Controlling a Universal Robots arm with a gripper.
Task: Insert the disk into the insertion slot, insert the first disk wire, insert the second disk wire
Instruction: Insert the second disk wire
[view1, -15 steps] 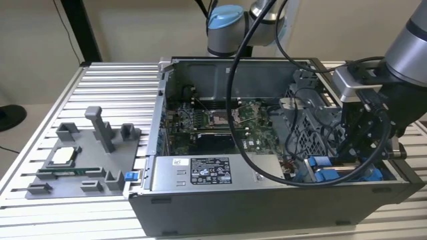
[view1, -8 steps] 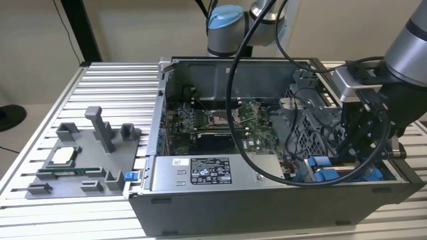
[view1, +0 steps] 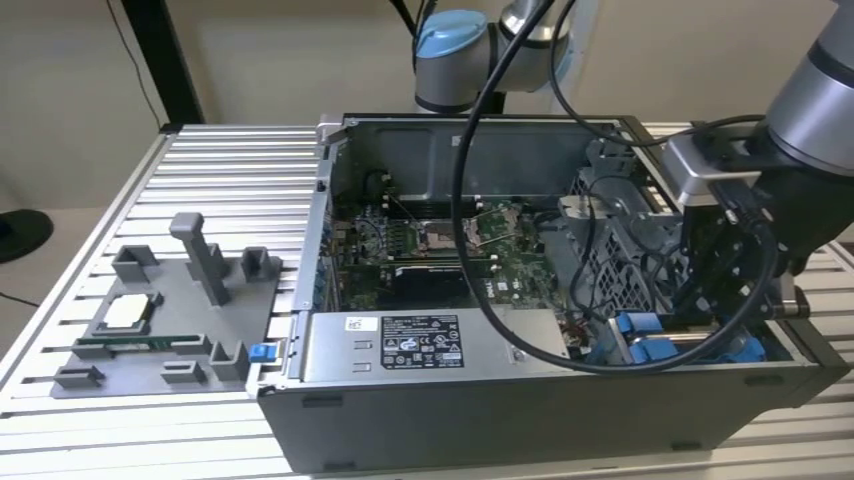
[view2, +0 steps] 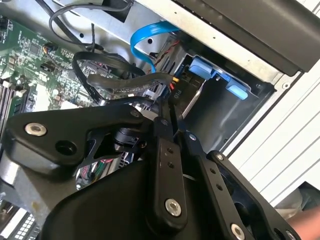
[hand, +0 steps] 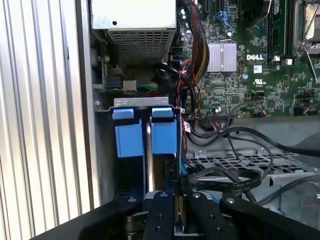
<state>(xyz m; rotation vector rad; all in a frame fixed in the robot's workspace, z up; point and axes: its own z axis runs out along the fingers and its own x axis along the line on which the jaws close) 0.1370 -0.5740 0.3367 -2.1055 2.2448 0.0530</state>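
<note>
In the first wrist view the insertion slot (hand: 135, 102) holds two blue plastic frame ends (hand: 164, 137) side by side, with a thin silver edge between them; the disk's flat face is hidden. My gripper (hand: 176, 194) hangs just in front of the slot, its black fingers (hand: 160, 210) close together on the end of a flat black disk wire (hand: 225, 184). In the second wrist view the gripper (view2: 172, 122) pinches at the same flat wire (view2: 125, 82), next to a blue wire (view2: 145, 37). In the exterior view the arm reaches down beside the blue fittings (view1: 641, 335).
The open computer case (view1: 534, 420) stands on a slatted aluminium table (view1: 227, 170). Inside lie the motherboard (view1: 427, 240), a grey power-supply box (view1: 400, 345) and a perforated cage (view1: 621, 250). A grey fixture tray (view1: 160, 320) sits at the exterior view's left. Loose cables crowd the slot.
</note>
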